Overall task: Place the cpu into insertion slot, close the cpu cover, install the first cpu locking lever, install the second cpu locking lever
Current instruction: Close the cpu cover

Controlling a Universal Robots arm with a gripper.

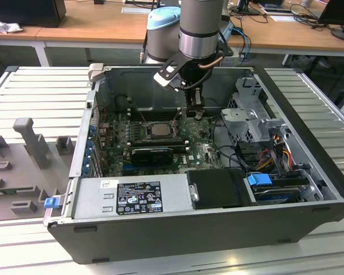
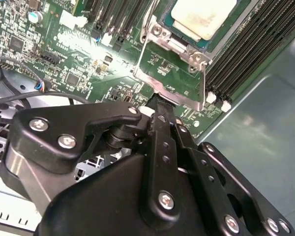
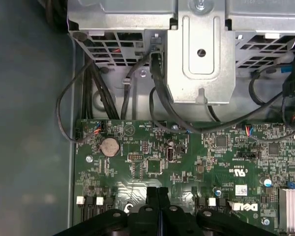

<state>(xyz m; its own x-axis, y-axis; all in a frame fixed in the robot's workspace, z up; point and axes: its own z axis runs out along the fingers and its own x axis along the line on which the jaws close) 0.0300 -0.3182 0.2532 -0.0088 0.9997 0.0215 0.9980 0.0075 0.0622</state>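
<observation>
I am looking down into an open computer case (image 1: 178,232) that sits on a pale slatted surface (image 1: 43,91). My arm reaches inside, and the pincer (image 1: 196,113) hangs low over the green motherboard (image 3: 187,162). Both wrist views show its fingers (image 3: 151,196) pressed together. The cpu (image 2: 204,17) lies pale face up in the insertion slot (image 2: 156,33). The cpu cover (image 2: 203,81) is swung open and tilted off the chip, with green board showing through its window. The pincer tip is at the cover's free edge. I cannot tell whether it touches.
</observation>
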